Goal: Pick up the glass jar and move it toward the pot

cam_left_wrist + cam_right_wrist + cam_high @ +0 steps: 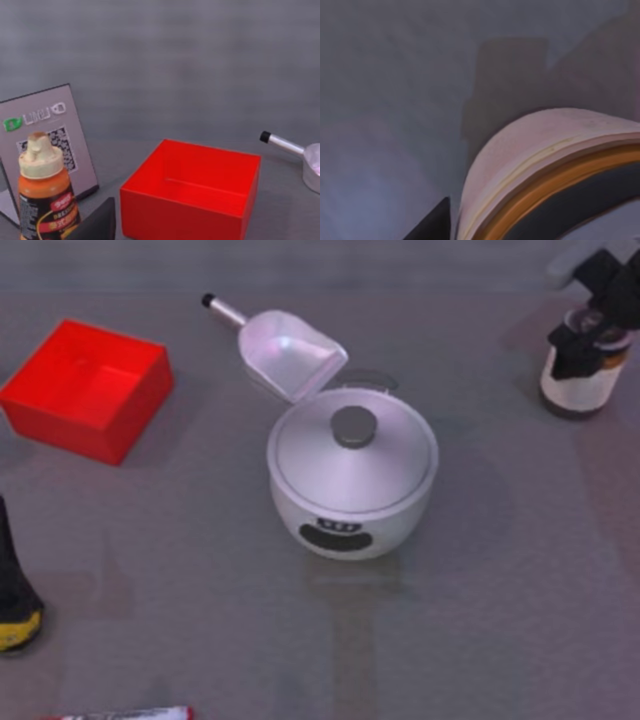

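The glass jar (583,375) stands at the table's far right corner, with its white label, amber band (555,200) and dark lid close up in the right wrist view. My right gripper (590,343) reaches down over the jar's top and is shut on it, one dark fingertip (437,222) lying against the label's side. The pot (352,472), silvery-white with a grey knob and a dark oval panel, sits mid-table, well to the left of the jar. My left gripper (203,236) is out of the top view; one dark fingertip (100,222) shows, with nothing held.
A white scoop (285,348) lies just behind the pot. A red open box (88,388) sits at the far left. A black-and-yellow object (12,600) is at the left edge, a red-and-white item (120,713) at the front edge. A sauce bottle (47,195) and a QR sign (50,135) stand beside the box.
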Motion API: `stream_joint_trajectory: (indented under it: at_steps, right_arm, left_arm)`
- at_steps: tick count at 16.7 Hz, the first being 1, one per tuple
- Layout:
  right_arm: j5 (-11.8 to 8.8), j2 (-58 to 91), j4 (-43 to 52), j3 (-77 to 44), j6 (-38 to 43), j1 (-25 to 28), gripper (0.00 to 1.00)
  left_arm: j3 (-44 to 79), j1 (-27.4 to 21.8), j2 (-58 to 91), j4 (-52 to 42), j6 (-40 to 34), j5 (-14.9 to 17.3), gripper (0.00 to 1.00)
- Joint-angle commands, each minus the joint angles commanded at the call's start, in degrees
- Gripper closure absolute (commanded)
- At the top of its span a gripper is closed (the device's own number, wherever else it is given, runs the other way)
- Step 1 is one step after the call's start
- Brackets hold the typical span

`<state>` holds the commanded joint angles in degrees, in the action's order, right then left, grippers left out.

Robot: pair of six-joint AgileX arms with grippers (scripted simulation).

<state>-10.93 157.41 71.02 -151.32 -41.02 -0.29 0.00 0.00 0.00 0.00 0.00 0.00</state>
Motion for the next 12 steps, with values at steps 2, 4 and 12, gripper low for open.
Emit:
stream_joint_trajectory:
  at_steps: [2, 4, 12]
  right_arm:
    - [0.0, 0.0, 0.0, 0.0, 0.0, 0.0, 0.45]
    - [0.0, 0.0, 0.0, 0.0, 0.0, 0.0, 0.60]
    - [0.0, 0.0, 0.0, 0.0, 0.0, 0.0, 1.00]
  left_arm:
    - [0.0, 0.0, 0.0, 0.0, 0.0, 0.0, 0.00]
    - [0.0, 0.0, 0.0, 0.0, 0.0, 0.0, 0.00]
    - [0.0, 0.0, 0.0, 0.0, 0.0, 0.0, 0.00]
